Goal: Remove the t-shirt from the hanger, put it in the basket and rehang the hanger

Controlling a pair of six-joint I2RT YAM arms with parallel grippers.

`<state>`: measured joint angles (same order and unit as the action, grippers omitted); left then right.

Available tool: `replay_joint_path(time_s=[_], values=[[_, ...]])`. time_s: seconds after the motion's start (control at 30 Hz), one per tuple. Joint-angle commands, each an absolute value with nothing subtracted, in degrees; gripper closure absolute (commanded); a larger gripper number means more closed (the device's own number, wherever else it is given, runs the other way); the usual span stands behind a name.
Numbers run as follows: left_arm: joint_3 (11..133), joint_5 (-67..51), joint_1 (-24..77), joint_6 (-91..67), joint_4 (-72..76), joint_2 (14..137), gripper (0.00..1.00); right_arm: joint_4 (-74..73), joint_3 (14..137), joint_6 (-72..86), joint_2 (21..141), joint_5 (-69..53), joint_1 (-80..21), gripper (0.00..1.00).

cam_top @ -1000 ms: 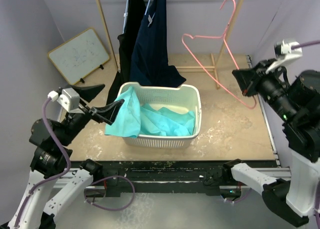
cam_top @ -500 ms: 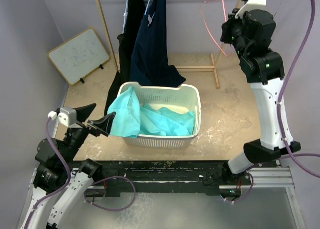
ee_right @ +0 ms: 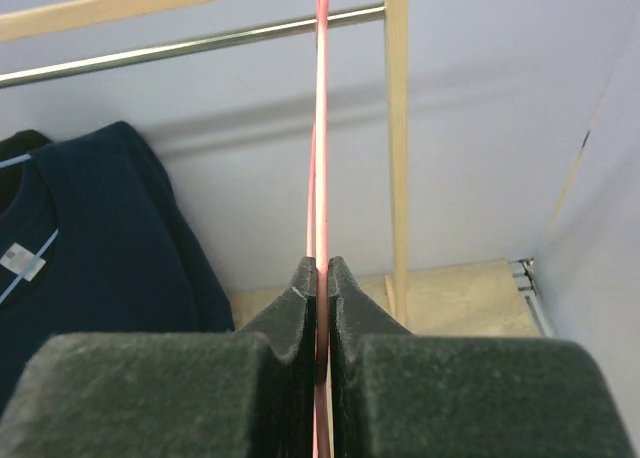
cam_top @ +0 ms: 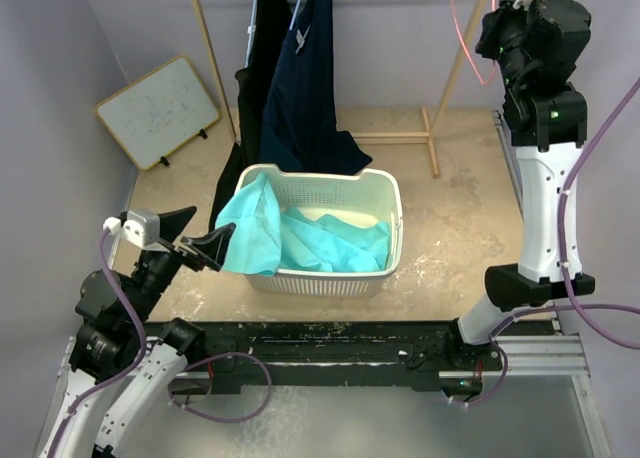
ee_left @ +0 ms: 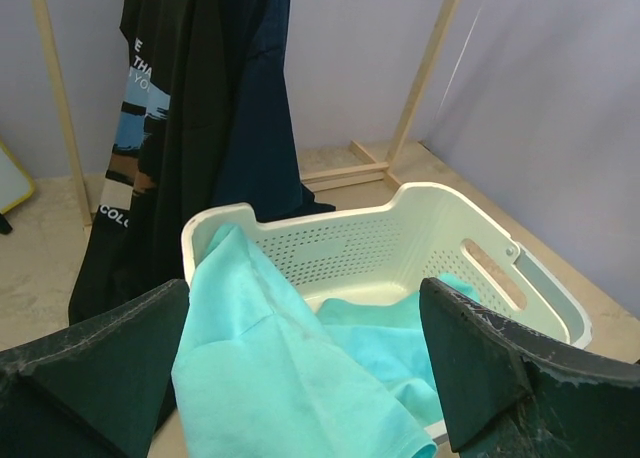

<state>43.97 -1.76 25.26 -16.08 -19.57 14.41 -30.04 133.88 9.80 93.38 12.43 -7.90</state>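
A teal t-shirt point(cam_top: 300, 240) lies in the white basket point(cam_top: 385, 193), one part draped over its left rim; it also shows in the left wrist view point(ee_left: 290, 368). My left gripper point(cam_top: 195, 233) is open and empty just left of the basket, its fingers point(ee_left: 500, 368) short of the draped cloth without touching it. My right gripper point(cam_top: 500, 38) is raised high at the back right, shut on the bare pink hanger point(cam_top: 470, 38). In the right wrist view the pink hanger wire point(ee_right: 320, 128) runs up from between the closed fingertips point(ee_right: 305, 278) toward the metal rail point(ee_right: 200, 46).
A dark navy shirt point(cam_top: 305, 88) and a black shirt point(cam_top: 262, 68) hang from the wooden rack point(cam_top: 205, 53) at the back. A rack post point(cam_top: 455, 78) stands near my right gripper. A small whiteboard point(cam_top: 158, 110) leans at the back left wall.
My right arm has swung back from the right side, carrying the pink hanger toward the rail. My left arm has drawn back slightly from the basket.
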Motion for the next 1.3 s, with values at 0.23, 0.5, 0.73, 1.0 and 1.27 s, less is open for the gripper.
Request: replay_joint_path(time_s=[0.23,0.5,0.73,1.0,1.27], values=[[45.17,-3.37,25.32,-16.51,-17.93,16.00,0.00,-26.46,135.60,11.66,98.02,7.07,-7.65,1.00],[45.39,-4.43,25.07,-16.49,-17.84,17.76,0.00,-27.08,134.17,12.50,99.34,4.91,-7.48,1.00],[45.57,-5.15,24.70,-16.57,-18.02,19.58,0.01,-24.75,125.48,13.55,93.78,1.46,-7.47,0.73],[46.54,-6.89,24.55,-15.60,-18.23,23.95,0.01,-22.15,107.18,14.62,76.88,2.48,-7.47,0.00],[58.29,-7.17,24.63,-13.89,-28.05,43.19,0.01,-25.50,84.73,16.37,52.23,9.98,-7.47,0.00]])
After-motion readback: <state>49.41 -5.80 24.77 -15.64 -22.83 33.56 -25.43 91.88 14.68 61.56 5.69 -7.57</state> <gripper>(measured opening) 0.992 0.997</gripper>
